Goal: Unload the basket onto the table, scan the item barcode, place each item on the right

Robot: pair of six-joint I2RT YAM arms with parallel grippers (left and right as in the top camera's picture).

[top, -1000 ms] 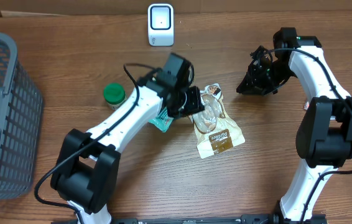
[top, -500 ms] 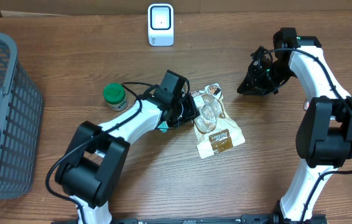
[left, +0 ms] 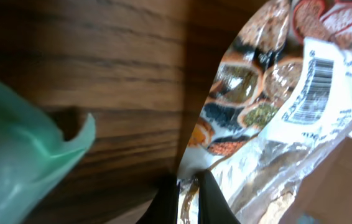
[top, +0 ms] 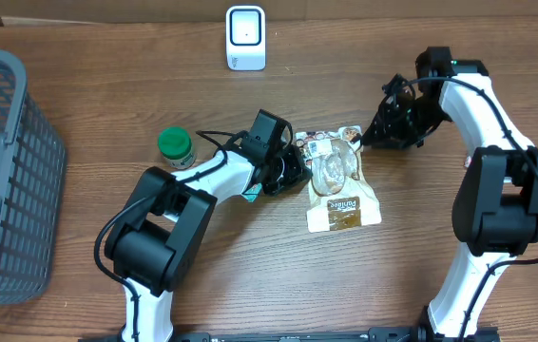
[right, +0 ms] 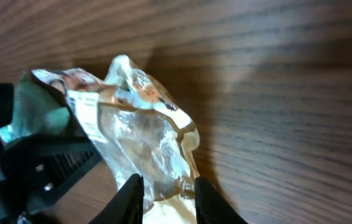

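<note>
Pouch [top: 342, 180] lying central on surface [top: 88, 95], edge being pinched in closed left jaws; right jaws straddling its corner, grip unclear; scanner [top: 245, 38] sitting at far edge, basket [top: 3, 190] at left edge.

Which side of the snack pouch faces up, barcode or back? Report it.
Barcode side up: the snack pouch lies on the table, its barcode label showing to the left wrist camera.
</note>
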